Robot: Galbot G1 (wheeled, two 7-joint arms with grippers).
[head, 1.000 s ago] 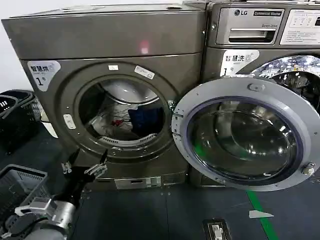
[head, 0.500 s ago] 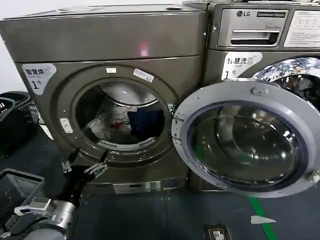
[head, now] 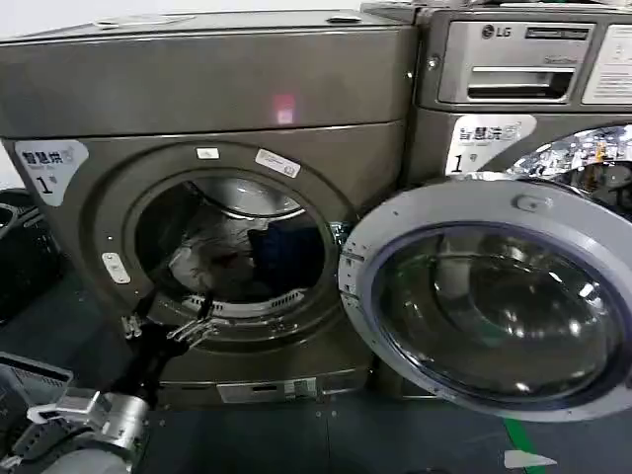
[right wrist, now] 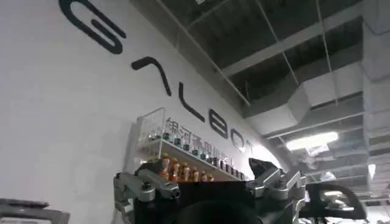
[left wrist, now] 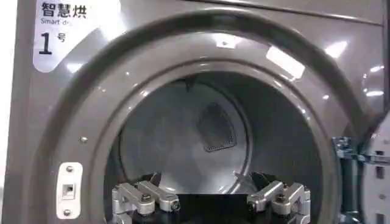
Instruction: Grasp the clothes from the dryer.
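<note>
Left gripper hovers spread wide and empty just before the lower rim of the dryer opening, fingers apart at its lip. Beyond it, inside the drum, the clothes lie heaped at the bottom, pale pieces beside a dark blue one. Beside the dryer opening, its round door hangs swung open. Right gripper points up toward a ceiling, spread wide, empty.

second machine, black basket
</note>
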